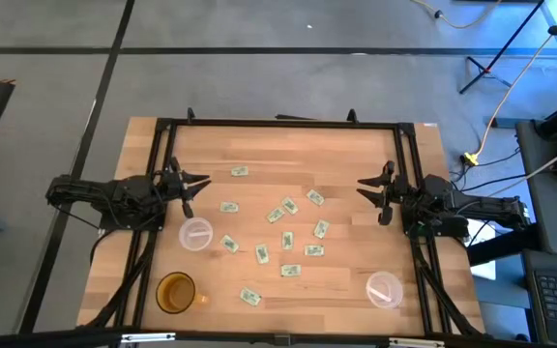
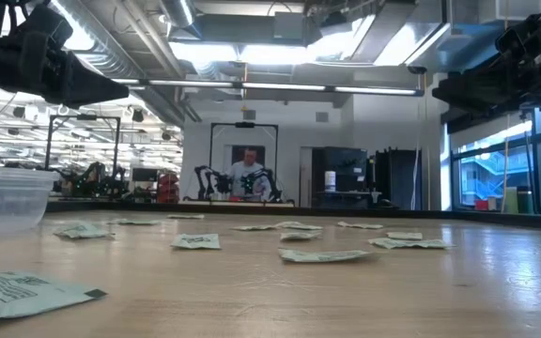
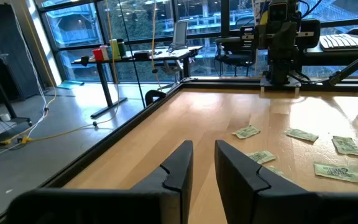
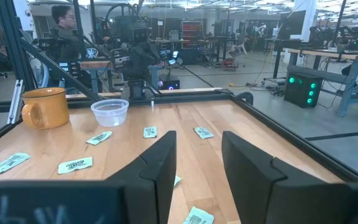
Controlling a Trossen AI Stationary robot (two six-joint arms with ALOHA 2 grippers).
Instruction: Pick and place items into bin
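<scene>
The left gripper (image 1: 199,181) and right gripper (image 1: 364,184) are held raised at opposite table edges, fingers parted and empty (apparently parked, nothing grasped yet). 12 packets (image 1: 289,205) can be counted, scattered flat across the middle of the table (image 1: 278,145) between the arms. 2 clear cups (image 1: 196,234) and 1 amber mug (image 1: 175,292) are set nearer the front edge.

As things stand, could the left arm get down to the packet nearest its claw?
Probably yes. The left claw hangs empty above bare wood, and the packet lies flat just beyond it with nothing between.
</scene>
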